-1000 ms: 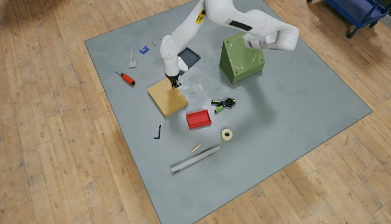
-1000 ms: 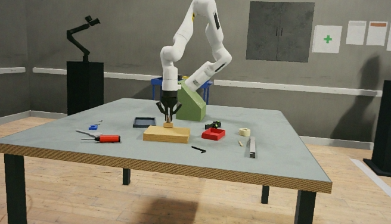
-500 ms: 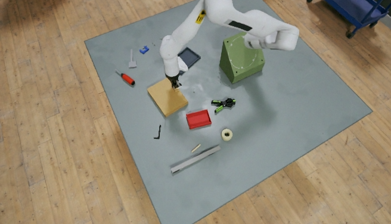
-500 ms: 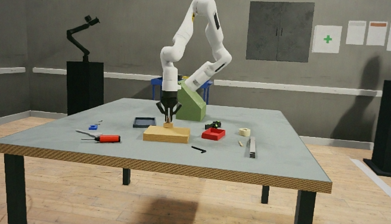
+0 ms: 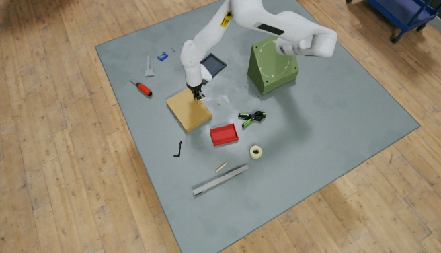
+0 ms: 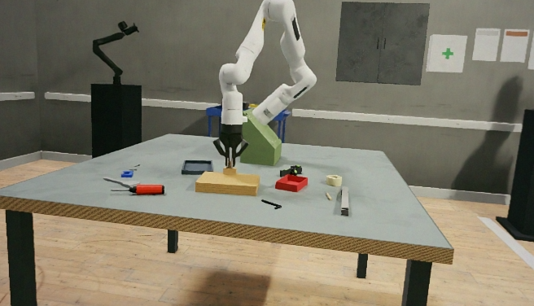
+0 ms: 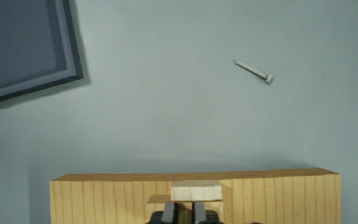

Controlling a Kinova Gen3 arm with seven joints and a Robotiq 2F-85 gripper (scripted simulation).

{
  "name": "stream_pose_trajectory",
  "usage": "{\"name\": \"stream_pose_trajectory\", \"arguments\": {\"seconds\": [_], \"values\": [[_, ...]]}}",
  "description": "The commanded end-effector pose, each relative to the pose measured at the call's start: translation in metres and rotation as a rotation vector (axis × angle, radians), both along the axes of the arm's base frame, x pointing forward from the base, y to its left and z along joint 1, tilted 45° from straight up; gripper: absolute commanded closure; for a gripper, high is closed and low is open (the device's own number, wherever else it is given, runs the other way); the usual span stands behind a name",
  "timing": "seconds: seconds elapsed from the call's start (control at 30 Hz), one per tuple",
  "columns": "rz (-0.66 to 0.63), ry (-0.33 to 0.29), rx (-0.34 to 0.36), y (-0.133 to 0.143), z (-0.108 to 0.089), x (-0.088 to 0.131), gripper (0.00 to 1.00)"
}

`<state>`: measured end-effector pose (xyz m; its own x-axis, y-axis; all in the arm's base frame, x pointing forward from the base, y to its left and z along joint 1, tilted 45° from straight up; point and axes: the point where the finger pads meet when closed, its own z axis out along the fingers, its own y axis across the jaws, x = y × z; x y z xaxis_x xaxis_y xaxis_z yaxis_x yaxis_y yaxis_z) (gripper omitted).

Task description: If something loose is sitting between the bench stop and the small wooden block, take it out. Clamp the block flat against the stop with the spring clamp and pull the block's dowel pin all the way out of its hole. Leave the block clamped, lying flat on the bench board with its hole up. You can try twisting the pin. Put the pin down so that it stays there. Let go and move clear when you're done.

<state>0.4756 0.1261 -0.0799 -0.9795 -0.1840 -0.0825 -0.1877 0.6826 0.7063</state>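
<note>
Item: one black tool (image 5: 198, 95) (image 6: 230, 157) (image 7: 184, 214), pointing down, fingers nearly together; I cannot tell whether they grip anything. Item: small wooden block (image 6: 229, 172), on the bench board (image 5: 189, 113) (image 6: 227, 183) (image 7: 105, 200), directly below my fingertips; its pin and hole I cannot make out. Item: spring clamp (image 5: 253, 116) (image 6: 291, 171), black and green, lying on the surface (image 5: 323, 112) (image 6: 203, 212) (image 7: 165, 110) near the red tray (image 5: 224, 134) (image 6: 291, 183), apart from the board. Item: one bolt (image 7: 254, 70), lying beyond the board.
</note>
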Motion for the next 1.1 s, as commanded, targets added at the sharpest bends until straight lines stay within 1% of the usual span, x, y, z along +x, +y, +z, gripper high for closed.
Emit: {"name": "stream_pose_trajectory", "arguments": {"seconds": [0.0,0.97,1.0,1.07], "values": [[-0.001,-0.001,-0.001,-0.0009,0.0004,0.0008,0.90],[-0.001,-0.001,-0.001,-0.0009,0.0004,0.0008,0.90],[-0.001,-0.001,-0.001,-0.0009,0.0004,0.0008,0.66],[-0.001,-0.001,-0.001,-0.0009,0.0004,0.0008,0.66]]}}
